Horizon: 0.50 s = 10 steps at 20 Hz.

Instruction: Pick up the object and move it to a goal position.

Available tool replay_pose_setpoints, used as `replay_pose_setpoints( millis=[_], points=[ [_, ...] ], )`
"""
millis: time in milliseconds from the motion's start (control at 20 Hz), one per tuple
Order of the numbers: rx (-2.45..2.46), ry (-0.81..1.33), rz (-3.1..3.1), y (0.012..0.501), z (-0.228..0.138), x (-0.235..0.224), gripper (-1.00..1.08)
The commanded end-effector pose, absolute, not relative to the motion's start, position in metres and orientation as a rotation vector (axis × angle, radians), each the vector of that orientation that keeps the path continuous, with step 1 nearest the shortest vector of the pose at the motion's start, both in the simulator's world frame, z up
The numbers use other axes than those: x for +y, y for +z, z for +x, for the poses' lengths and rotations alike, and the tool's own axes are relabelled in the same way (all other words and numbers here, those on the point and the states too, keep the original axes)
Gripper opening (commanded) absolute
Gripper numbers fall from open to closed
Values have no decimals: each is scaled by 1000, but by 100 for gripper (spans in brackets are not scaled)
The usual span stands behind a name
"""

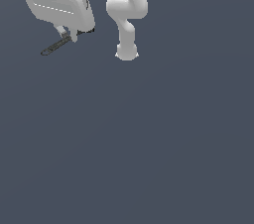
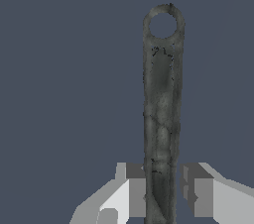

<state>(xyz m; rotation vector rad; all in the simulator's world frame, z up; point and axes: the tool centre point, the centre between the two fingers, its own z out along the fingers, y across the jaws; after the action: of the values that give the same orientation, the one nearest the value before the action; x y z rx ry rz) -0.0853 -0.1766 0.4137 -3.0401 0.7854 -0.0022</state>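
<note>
Between the end effector's (image 2: 161,193) two pads the wrench (image 2: 161,109) handle is straddled, one pad touching, the other just apart; a firm grip cannot be confirmed. Off-centre placement would likely let the ringed end droop.

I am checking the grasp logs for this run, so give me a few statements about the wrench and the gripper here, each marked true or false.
1. The wrench lies between the two fingers of the gripper. True.
2. The end of the wrench away from the gripper has a closed round ring. True, as the wrist view shows.
3. The wrench is bright red. False: it is dark grey-black.
4. In the exterior view the gripper is at the lower right of the picture. False: it is at the upper left, with the wrench sticking out below it.
5. The far finger clearly presses on the handle. False: a gap shows between that finger and the wrench.
</note>
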Motion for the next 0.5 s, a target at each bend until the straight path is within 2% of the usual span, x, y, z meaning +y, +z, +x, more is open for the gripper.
replay_pose_setpoints(
  millis=[0,450],
  points=[
    [785,0,-3041,435,-94,-180,-100],
    [783,0,-3042,481,-111,-189,-100]
  ],
)
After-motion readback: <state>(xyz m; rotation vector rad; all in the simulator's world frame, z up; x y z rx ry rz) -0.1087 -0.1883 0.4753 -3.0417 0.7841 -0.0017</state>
